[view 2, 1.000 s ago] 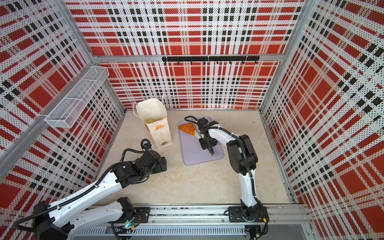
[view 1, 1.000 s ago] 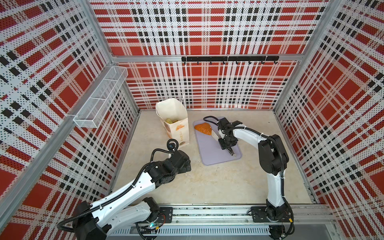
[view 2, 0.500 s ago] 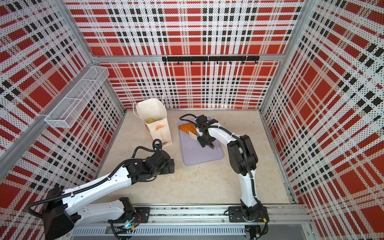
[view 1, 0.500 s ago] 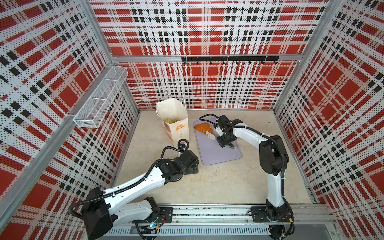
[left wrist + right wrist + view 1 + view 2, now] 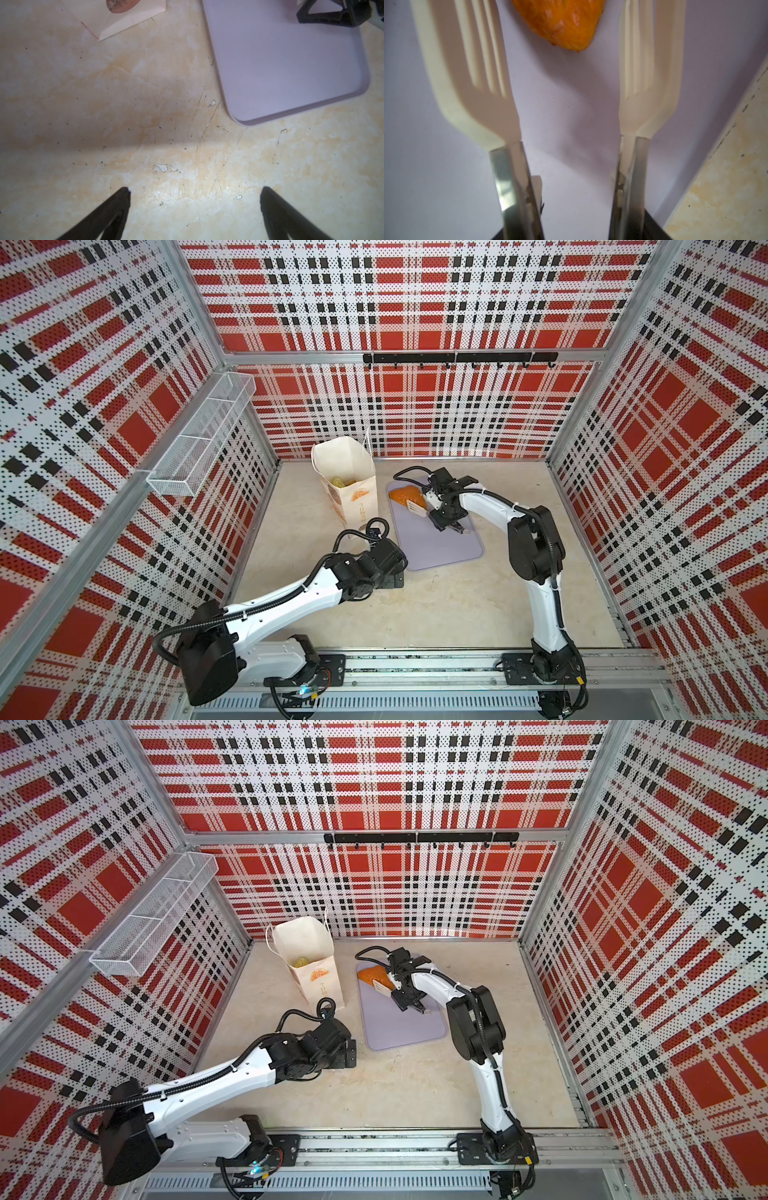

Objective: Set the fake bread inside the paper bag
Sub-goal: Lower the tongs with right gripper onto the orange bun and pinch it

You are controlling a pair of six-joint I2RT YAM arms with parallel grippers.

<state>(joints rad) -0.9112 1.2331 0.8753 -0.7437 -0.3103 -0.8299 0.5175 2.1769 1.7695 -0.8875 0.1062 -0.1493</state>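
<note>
The one piece of bread (image 5: 406,494) I can see outside the bag is a glossy orange-brown croissant, ridged along its back and tapering to a point. It lies flat at the far end of the lilac tray (image 5: 436,545), just beside the paper bag (image 5: 360,510). The bag stands upright on the table to the left of the tray, and I can make out yellowish bread (image 5: 343,481) down inside it. My right gripper (image 5: 442,516) is clamped around a pair of tongs (image 5: 417,508) with steel arms and cream slotted blades, and it sits low over the tray. In the right wrist view the two blades stand well apart, and the pointed end of the croissant (image 5: 560,25) lies between them near their far ends. I see bare tray (image 5: 560,108) on each side of it, so neither blade touches the croissant. In both top views one blade shows in front of the near end of the croissant (image 5: 373,977), with the gripper behind it toward the middle of the tray. My left gripper (image 5: 193,191) has its fingers spread wide with nothing between them. It is over bare table (image 5: 124,93) near the front corner of the tray and well apart from the croissant.
</note>
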